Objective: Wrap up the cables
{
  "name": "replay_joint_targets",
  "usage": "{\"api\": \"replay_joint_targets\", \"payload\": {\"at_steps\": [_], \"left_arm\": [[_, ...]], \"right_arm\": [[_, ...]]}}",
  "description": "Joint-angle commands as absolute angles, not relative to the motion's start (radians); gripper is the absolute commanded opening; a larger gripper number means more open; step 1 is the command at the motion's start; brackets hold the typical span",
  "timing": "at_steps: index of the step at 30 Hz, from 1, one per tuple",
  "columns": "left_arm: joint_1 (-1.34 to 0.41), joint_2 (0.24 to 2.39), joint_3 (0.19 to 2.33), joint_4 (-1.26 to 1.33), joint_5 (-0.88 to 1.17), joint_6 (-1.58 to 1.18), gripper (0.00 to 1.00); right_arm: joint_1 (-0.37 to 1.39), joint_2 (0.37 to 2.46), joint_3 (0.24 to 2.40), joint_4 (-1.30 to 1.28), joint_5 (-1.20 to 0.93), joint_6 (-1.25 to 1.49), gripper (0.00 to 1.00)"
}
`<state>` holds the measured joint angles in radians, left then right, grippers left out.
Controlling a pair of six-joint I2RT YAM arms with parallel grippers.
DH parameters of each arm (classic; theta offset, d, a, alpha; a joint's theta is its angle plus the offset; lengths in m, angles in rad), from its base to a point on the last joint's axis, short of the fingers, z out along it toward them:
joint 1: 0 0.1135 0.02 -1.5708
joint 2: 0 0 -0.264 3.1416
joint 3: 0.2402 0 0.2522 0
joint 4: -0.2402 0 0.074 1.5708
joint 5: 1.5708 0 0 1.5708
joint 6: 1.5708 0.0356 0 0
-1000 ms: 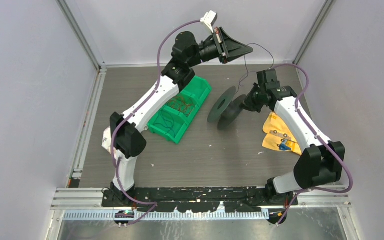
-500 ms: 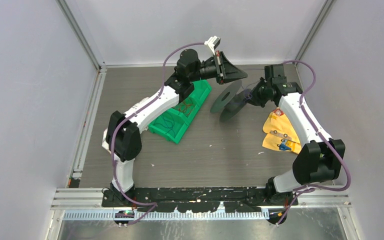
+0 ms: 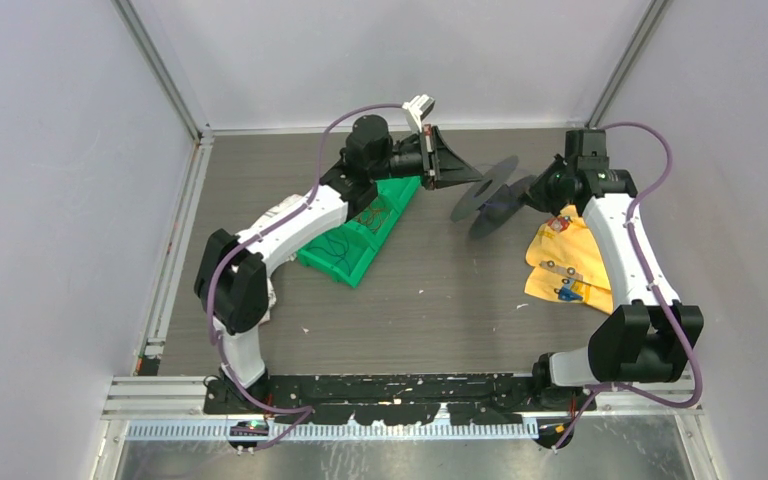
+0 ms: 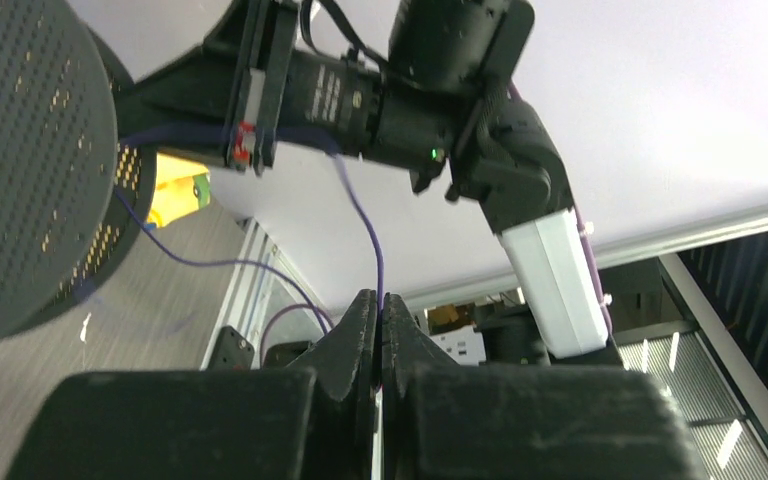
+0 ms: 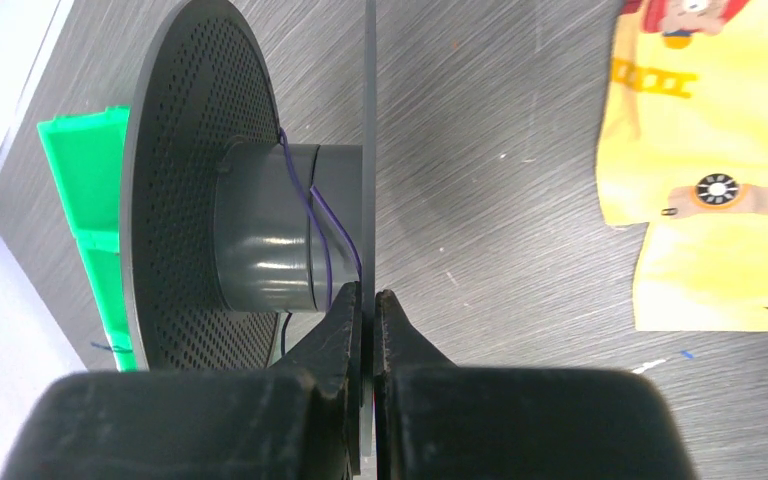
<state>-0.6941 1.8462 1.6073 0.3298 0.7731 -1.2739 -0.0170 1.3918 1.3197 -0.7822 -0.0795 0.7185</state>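
Observation:
A thin, dark purplish cable runs from the tips of my left gripper up and across to the black spool. The left gripper is shut on that cable, just left of the spool and above the green bin's far end. A couple of turns of the cable lie on the spool's grey hub. My right gripper is shut on the edge of the spool's thin flange and holds the spool tilted above the table. More thin cables lie in the green bin.
The green bin sits left of centre under the left forearm. Yellow printed bags lie on the table under the right arm, with a yellow bag right of the spool. White walls and metal rails close the back and sides.
The right arm has carried the spool right and toward the back. The left gripper has come down and nearer with the cable, and the loop between them is still loose.

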Motion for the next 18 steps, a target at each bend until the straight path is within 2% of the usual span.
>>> {"api": "replay_joint_targets", "payload": {"at_steps": [1, 11, 16, 18], "left_arm": [[-0.691, 1.771, 1.547, 0.416, 0.868, -1.256, 0.01], [-0.693, 1.734, 1.360, 0.381, 0.967, -1.188, 0.01], [-0.692, 1.739, 1.368, 0.115, 0.948, -1.022, 0.00], [-0.692, 1.749, 1.388, -0.091, 0.878, -0.907, 0.01]], "right_arm": [[-0.051, 1.358, 1.350, -0.728, -0.092, 0.707, 0.00], [-0.063, 1.366, 1.391, -0.742, -0.089, 0.700, 0.00], [-0.067, 1.365, 1.398, -0.748, -0.080, 0.698, 0.01], [-0.069, 1.365, 1.406, -0.750, -0.077, 0.698, 0.01]]}}
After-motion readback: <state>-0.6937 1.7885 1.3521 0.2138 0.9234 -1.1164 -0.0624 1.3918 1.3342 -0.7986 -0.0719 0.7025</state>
